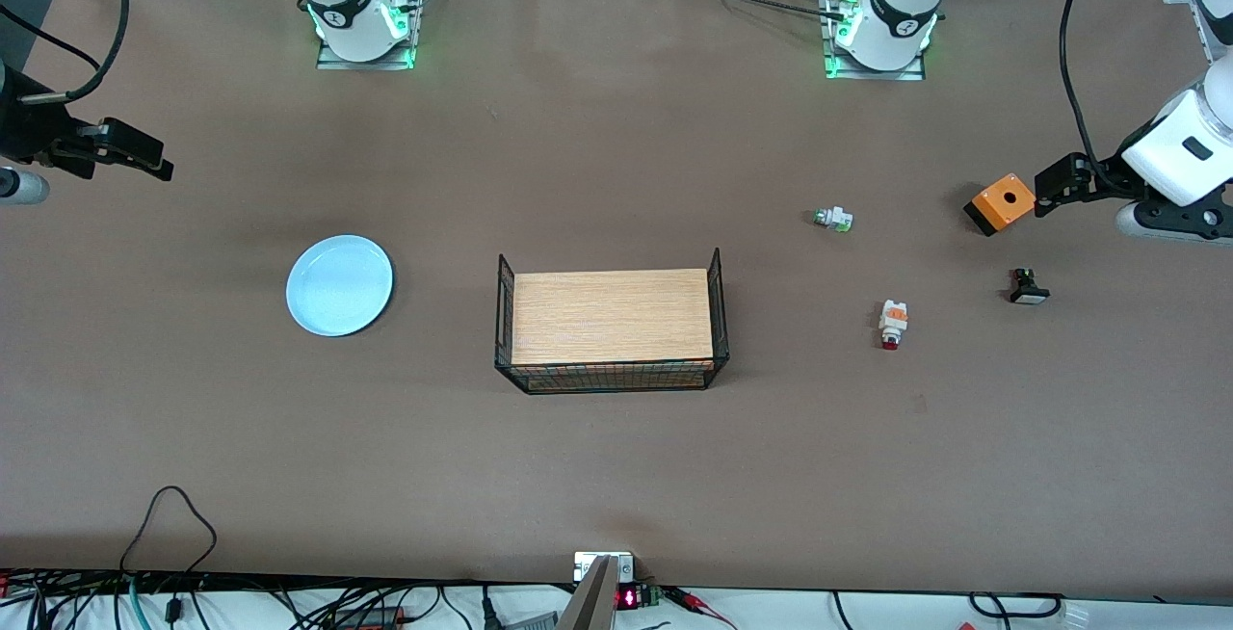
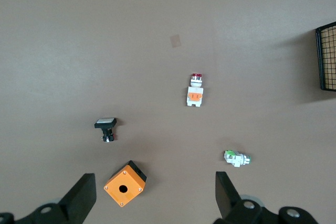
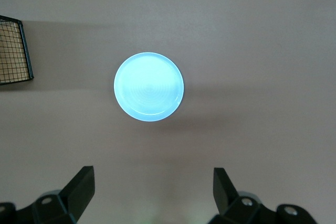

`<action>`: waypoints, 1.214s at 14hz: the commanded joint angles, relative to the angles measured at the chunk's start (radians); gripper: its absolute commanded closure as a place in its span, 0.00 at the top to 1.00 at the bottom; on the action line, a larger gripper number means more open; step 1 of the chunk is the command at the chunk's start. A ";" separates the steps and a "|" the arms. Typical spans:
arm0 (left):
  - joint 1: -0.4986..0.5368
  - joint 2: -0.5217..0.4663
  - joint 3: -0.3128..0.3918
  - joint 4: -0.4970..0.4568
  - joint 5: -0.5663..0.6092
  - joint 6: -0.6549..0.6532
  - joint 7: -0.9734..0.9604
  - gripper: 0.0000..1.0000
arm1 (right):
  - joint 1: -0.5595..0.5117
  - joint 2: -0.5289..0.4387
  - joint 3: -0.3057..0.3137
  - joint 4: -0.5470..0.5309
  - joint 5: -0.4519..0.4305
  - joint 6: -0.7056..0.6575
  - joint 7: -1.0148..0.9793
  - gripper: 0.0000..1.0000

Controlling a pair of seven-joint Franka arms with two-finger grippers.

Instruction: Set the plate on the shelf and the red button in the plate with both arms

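Observation:
The pale light-blue plate [image 1: 339,284] lies flat on the table, toward the right arm's end from the basket; it also shows in the right wrist view [image 3: 149,86]. The red button [image 1: 893,323] lies on its side toward the left arm's end; it also shows in the left wrist view [image 2: 194,92]. My left gripper [image 1: 1052,189] is open and empty, high over the table beside an orange box; its own view [image 2: 154,186] shows the jaws wide apart. My right gripper [image 1: 140,156] is open and empty over bare table, apart from the plate, as its own view [image 3: 152,178] shows.
A black wire basket [image 1: 718,322] holding a wooden board stands mid-table. An orange box [image 1: 1000,203] with a hole, a white part with a green tip [image 1: 833,219] and a black part with a white cap [image 1: 1028,287] lie near the red button.

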 commanded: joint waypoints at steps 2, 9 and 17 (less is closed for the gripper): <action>0.003 -0.001 0.001 0.010 -0.010 -0.014 0.025 1.00 | 0.002 -0.024 0.005 -0.007 -0.015 -0.021 0.006 1.00; 0.003 -0.001 0.001 0.010 -0.010 -0.014 0.025 1.00 | 0.002 0.084 0.005 -0.029 -0.018 0.089 0.007 1.00; 0.003 -0.001 0.001 0.010 -0.010 -0.014 0.025 1.00 | 0.013 0.205 0.007 -0.401 -0.026 0.713 -0.008 1.00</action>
